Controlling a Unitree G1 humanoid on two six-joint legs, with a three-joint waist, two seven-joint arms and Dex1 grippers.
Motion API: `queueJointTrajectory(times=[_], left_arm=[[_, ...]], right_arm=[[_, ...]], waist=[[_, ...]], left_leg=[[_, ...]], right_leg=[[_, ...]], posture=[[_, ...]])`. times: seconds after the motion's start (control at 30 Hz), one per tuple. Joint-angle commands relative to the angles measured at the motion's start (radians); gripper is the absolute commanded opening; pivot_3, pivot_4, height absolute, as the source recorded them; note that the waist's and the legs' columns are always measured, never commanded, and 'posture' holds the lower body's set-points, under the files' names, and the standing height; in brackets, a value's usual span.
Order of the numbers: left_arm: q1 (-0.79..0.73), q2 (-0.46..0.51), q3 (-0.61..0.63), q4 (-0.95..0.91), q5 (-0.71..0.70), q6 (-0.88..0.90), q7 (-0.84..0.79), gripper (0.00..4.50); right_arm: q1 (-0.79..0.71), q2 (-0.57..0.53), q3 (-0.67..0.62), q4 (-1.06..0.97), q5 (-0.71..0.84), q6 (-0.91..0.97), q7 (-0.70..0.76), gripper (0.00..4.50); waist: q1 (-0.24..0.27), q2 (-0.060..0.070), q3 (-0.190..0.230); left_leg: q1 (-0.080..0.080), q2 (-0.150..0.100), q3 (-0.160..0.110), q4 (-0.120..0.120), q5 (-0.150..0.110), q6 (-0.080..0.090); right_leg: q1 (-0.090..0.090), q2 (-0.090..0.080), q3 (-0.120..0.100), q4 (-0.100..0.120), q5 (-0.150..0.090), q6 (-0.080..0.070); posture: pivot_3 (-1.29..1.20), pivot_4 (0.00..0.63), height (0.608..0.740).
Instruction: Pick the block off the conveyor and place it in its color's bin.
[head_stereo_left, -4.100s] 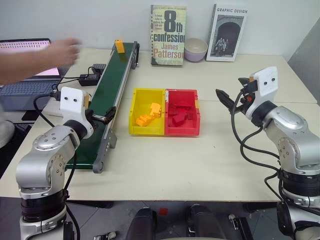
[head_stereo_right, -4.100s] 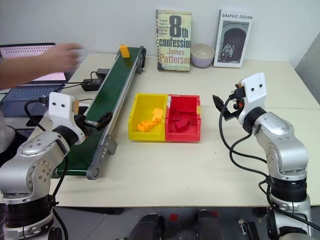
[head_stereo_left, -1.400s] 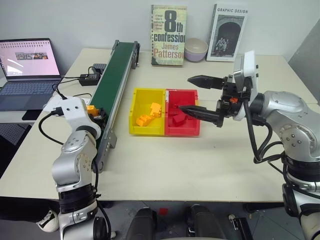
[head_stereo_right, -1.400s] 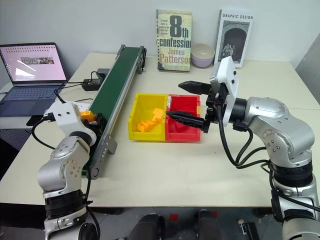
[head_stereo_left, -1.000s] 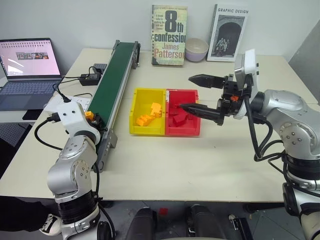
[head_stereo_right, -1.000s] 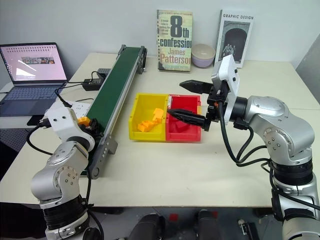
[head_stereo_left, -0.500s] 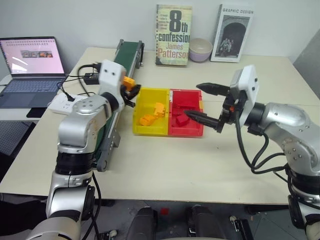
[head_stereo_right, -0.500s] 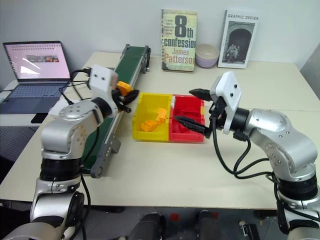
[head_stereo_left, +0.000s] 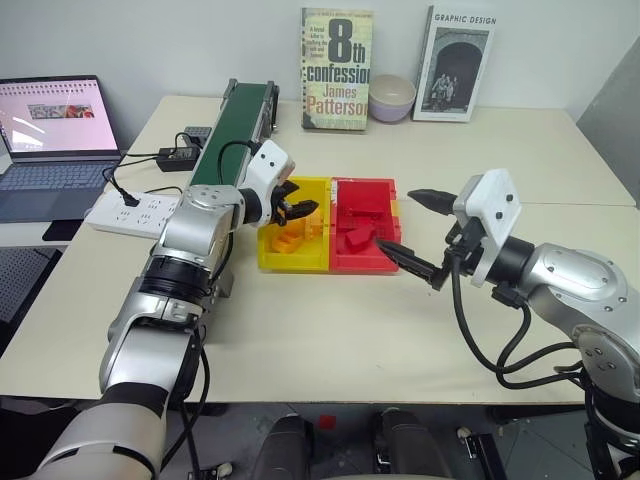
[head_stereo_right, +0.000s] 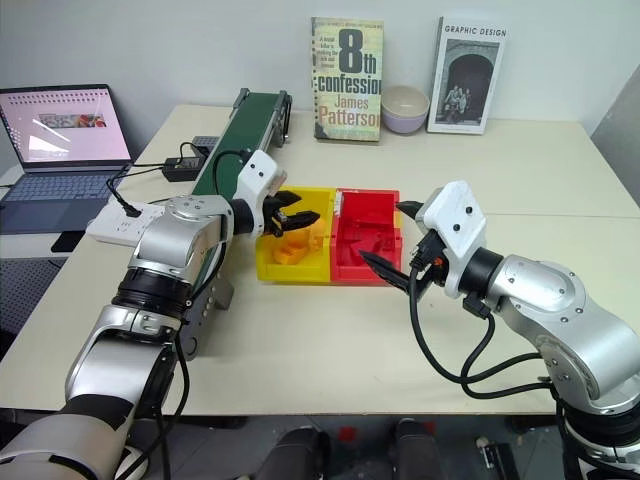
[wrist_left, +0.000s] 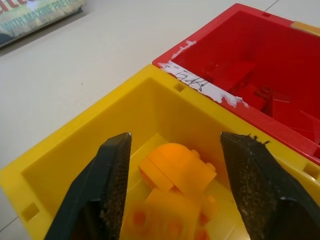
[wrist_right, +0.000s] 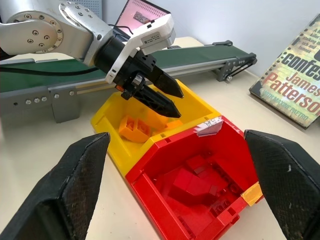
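Left claw (head_stereo_right: 297, 218) now hangs over the yellow bin (head_stereo_left: 273, 257), fingers apart and empty. Half a second ago the same claw was clamped on the block beside the conveyor (head_stereo_left: 228, 125); a second ago it sat low at the conveyor's near end with the block in its grip. So the carry is over and the release has happened, or is happening, above the correct colour's compartment.

Block location: in the left wrist view an orange-yellow block (wrist_left: 177, 167) lies directly under the gap between the fingers, inside the yellow bin, on top of other orange-yellow pieces. I judge this to be the one just dropped, but cannot tell it for certain from its neighbours.

Right claw (head_stereo_left: 420, 232): fingers wide apart, nothing between them, held just past the red bin (head_stereo_left: 389, 263) on the side away from the left claw. It has drawn back and lower compared with a second ago, when one finger reached over the red compartment.

Containers:
- Yellow bin: several orange-yellow blocks, heaped below the left claw.
- Red bin, joined to it on the side nearer the right claw: a loose pile of red blocks (wrist_right: 195, 182); white tape on the shared rim.

Belt carries no block in the stretch that shows beyond the left arm.

Judgement: placement is essentially done; what remains is lifting the left claw clear of the bin without dragging a piece out.
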Motion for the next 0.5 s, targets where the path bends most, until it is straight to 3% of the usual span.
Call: queueJointTrajectory(times=[0.03,0.17,0.33,0.5], left_arm=[[0.006,0.069,0.03,-0.109,-0.003,0.011,-0.062,3.77],[0.061,0.218,0.069,-0.252,-0.052,0.04,-0.21,4.46],[0.147,0.427,0.118,-0.397,-0.105,0.036,-0.386,4.46],[0.186,0.495,0.174,-0.441,-0.146,0.098,-0.4,4.46]], right_arm=[[-0.019,-0.011,-0.026,-0.002,0.023,-0.017,0.028,4.5],[-0.061,-0.058,-0.038,0.08,0.035,-0.051,0.122,4.5],[-0.119,-0.154,-0.037,0.242,0.015,-0.125,0.293,4.5],[-0.172,-0.172,-0.025,0.37,-0.004,-0.19,0.38,4.5]], waist=[[-0.001,0.0,0.0],[-0.006,0.0,0.0],[-0.009,0.001,0.001],[0.002,0.001,0.001]], left_leg=[[0.0,0.0,-0.001,0.0,0.0,0.0],[0.0,0.001,-0.001,0.0,0.0,0.0],[0.001,0.001,0.0,-0.001,0.0,0.0],[0.0,0.001,-0.001,0.001,0.0,0.0]], right_leg=[[0.0,0.0,0.0,0.0,0.0,0.0],[0.0,0.0,0.0,0.001,0.0,0.0],[0.0,0.0,0.0,0.0,0.0,-0.001],[0.001,0.0,-0.001,0.0,-0.002,0.001]], posture=[[0.0,0.15,0.74],[0.0,0.15,0.74],[0.0,0.15,0.74],[0.0,0.15,0.74]])
